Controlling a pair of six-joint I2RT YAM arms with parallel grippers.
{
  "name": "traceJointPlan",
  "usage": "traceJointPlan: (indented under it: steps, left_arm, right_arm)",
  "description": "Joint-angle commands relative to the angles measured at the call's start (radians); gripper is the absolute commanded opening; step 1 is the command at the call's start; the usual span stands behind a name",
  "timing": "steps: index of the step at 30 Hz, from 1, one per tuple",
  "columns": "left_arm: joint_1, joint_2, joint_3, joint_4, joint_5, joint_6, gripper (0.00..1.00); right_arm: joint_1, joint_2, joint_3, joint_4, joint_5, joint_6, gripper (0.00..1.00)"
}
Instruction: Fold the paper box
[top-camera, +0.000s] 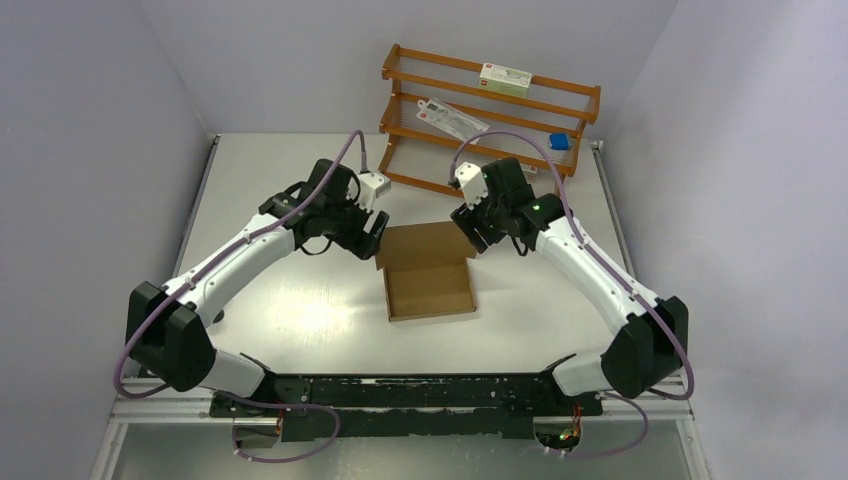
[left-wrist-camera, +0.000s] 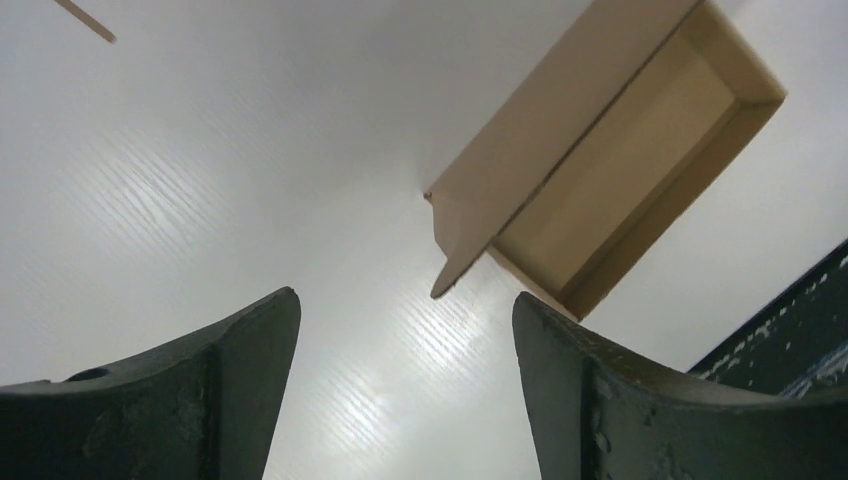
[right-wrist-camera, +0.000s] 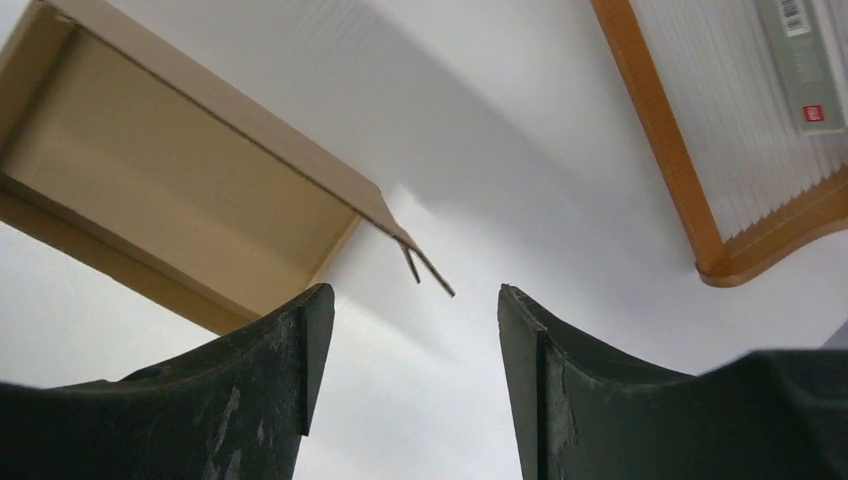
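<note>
Box, lying just in front of the rack, looked light, stiff yet easily creased, best pinched at its rack-side flap's corners by the left gripper and right gripper, both spread empty.

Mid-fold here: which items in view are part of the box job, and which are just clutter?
Job:
- plain brown cardboard box, shallow, open-topped
- left gripper, open, empty
- right gripper, open, empty

Lying about:
- orange wooden rack
- white and green carton, top shelf
- flat white packet, middle shelf
- small blue object
</note>
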Motion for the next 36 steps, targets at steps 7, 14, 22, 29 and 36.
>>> traceJointPlan:
  steps: [7, 14, 22, 29, 36]
  left_arm:
    - [0.003, 0.021, 0.063, -0.107, 0.087, 0.084, 0.75]
    - [0.003, 0.042, 0.057, -0.104, 0.117, 0.095, 0.61]
    - [0.003, 0.085, 0.088, -0.120, 0.124, 0.101, 0.44]
    - [0.003, 0.099, 0.088, -0.117, 0.124, 0.092, 0.22]
    - [0.003, 0.098, 0.102, -0.092, 0.105, 0.051, 0.05]
  right_arm:
    - [-0.079, 0.095, 0.030, -0.007, -0.203, -0.149, 0.58]
    - [-0.123, 0.150, 0.051, -0.025, -0.267, -0.168, 0.42]
    - [-0.136, 0.149, 0.056, -0.036, -0.299, -0.173, 0.15]
    - [-0.135, 0.164, 0.067, -0.051, -0.342, -0.177, 0.02]
    - [-0.133, 0.175, 0.064, -0.029, -0.371, -0.141, 0.00]
